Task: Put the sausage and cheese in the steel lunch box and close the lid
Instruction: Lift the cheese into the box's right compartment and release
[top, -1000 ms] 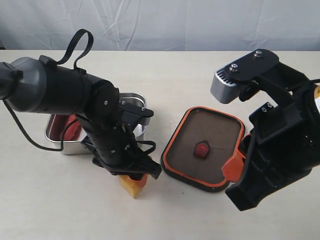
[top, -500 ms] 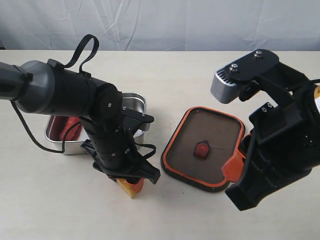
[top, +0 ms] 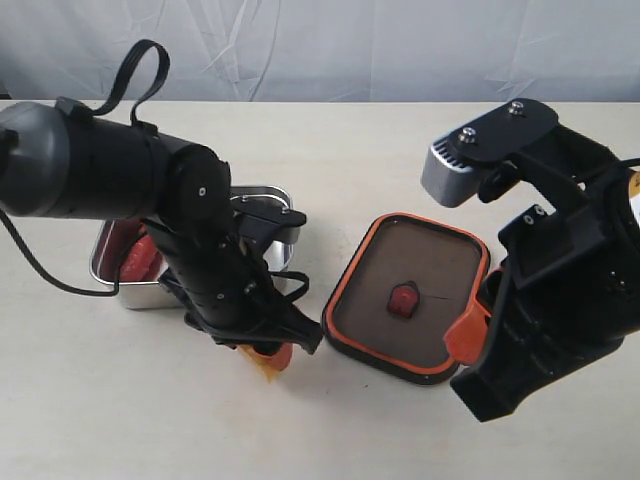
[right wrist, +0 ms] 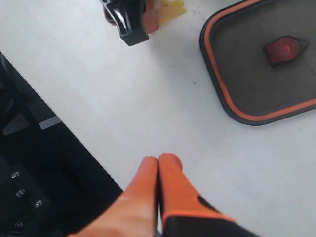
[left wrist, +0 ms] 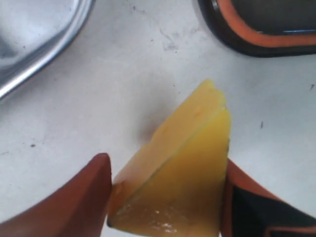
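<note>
Left wrist view: pincer [left wrist: 165, 173] apparently clamps cheese [left wrist: 185, 158].

Lab bench: draped white backdrop [top: 350, 45], plain tabletop [top: 380, 150]

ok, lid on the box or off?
Off. The lid lies flat on the table with its orange rim showing, beside the box and apart from it. The box is uncovered.

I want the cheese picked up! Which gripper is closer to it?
Left. The left gripper has pads on both sides of the cheese; the right gripper is apart, beyond the lid.
</note>
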`<state>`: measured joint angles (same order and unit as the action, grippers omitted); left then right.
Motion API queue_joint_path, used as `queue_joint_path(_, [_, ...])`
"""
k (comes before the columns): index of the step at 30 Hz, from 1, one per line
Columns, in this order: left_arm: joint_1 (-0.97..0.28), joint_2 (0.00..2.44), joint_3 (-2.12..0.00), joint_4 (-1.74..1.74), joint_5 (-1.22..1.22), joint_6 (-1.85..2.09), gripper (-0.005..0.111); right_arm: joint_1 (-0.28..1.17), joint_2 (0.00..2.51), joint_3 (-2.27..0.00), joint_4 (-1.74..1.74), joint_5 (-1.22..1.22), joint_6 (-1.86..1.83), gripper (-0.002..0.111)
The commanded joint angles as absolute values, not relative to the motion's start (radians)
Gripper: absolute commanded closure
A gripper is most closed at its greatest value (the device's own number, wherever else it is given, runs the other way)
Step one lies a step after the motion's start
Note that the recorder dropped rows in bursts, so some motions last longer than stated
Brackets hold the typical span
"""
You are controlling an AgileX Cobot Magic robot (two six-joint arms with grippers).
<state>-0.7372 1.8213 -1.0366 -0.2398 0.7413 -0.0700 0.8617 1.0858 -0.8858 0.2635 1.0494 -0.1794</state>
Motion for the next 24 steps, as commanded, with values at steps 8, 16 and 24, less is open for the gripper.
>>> queue_joint_path(8, [-0.74,1.68,-1.043,-0.176,0.663,-0.078,0.106,0.861,1.079,-0.882,0.253,1.048,-0.18,0.108])
queue_joint_path(16, [-0.646,1.675,-1.123,0.071,0.642,-0.266,0.106,0.861,1.079,-0.882,0.236,1.053,-0.18,0.108])
queue_joint_path(24, [-0.597,1.763,-1.123,-0.025,0.578,-0.171,0.09,0.861,1.079,-0.882,0.233,1.027,-0.158,0.108])
